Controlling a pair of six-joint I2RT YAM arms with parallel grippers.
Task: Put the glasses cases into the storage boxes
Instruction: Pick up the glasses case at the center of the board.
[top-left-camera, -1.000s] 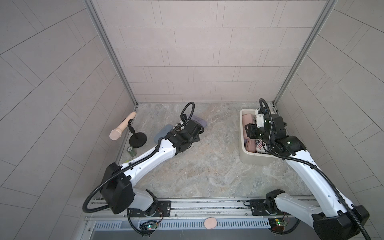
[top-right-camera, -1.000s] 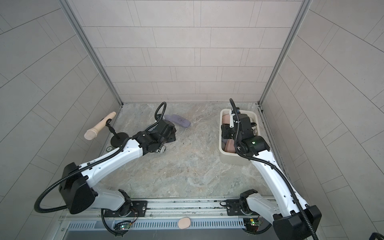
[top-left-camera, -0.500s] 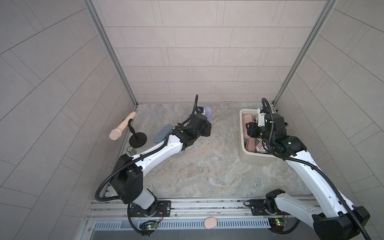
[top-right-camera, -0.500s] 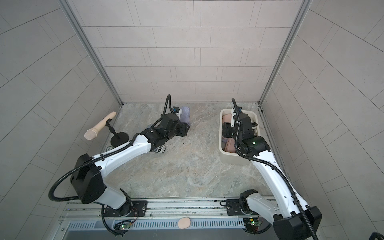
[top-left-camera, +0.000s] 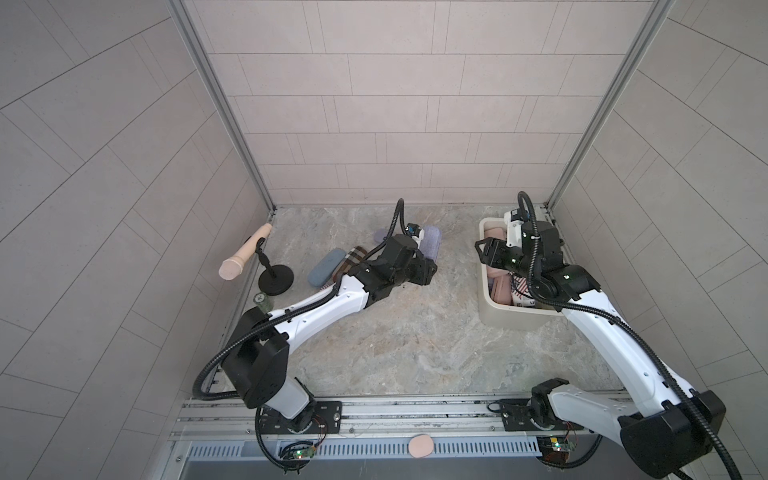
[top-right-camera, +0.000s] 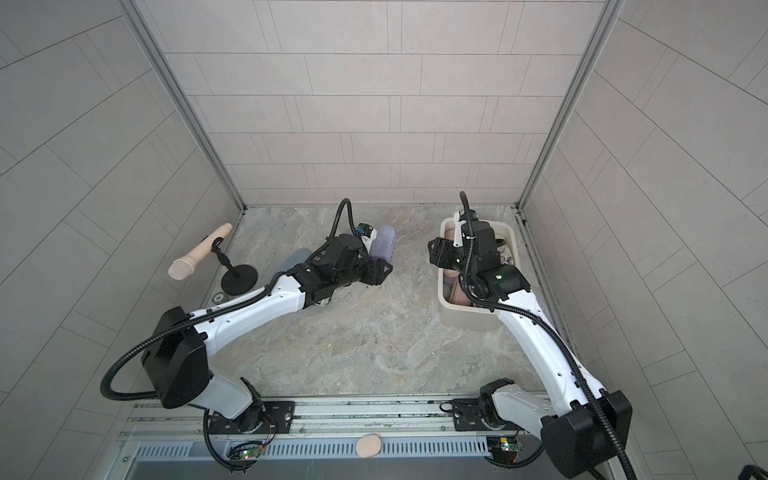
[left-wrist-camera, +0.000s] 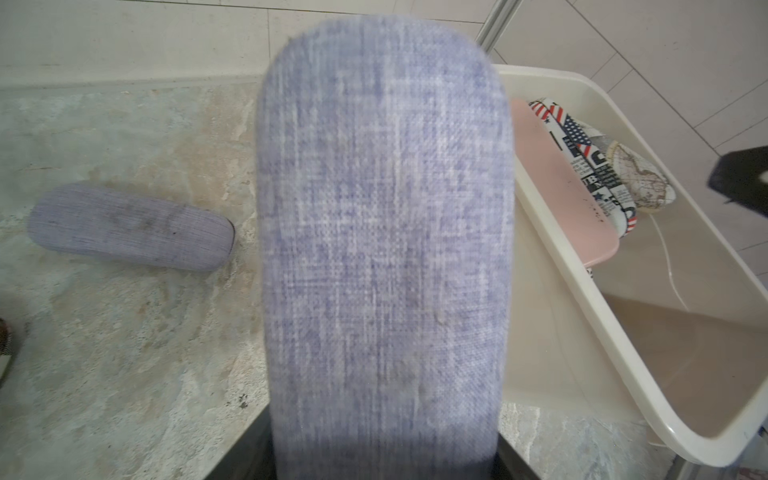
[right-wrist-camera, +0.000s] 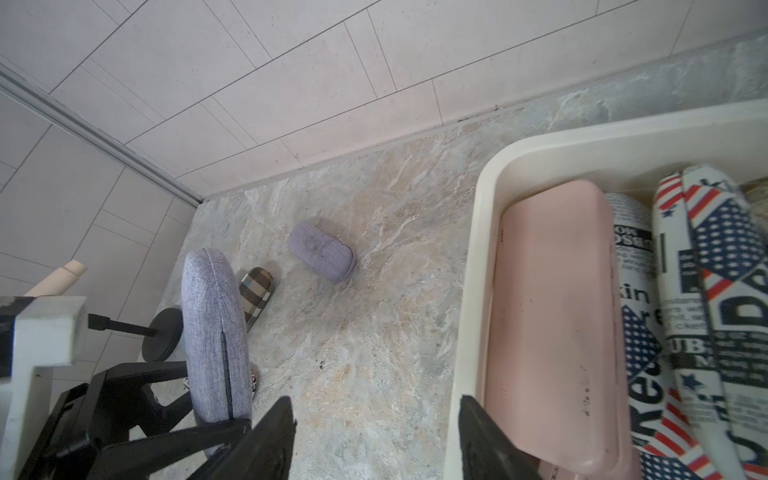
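My left gripper (top-left-camera: 424, 267) is shut on a lavender fabric glasses case (left-wrist-camera: 382, 232) and holds it off the table, long end pointing away from the wrist; this case also shows in both top views (top-right-camera: 383, 245). The cream storage box (top-left-camera: 503, 320) stands at the right, and a pink case (right-wrist-camera: 552, 332) and a flag-print case (right-wrist-camera: 715, 291) lie in it. My right gripper (right-wrist-camera: 376, 440) is open and empty, straddling the box's left rim (right-wrist-camera: 478, 249). On the table lie a second lavender case (right-wrist-camera: 320, 251), a plaid case (top-left-camera: 353, 257) and a blue case (top-left-camera: 326, 268).
A beige handle on a black round stand (top-left-camera: 275, 279) sits at the far left by the wall. A small green disc (top-left-camera: 261, 298) lies near it. Tiled walls close in the table on three sides. A map-print case (left-wrist-camera: 640, 178) lies deep in the box.
My left arm has lifted the lavender case off the table and swung it right, toward the box. The right gripper's jaws have spread wider at the box's left rim.
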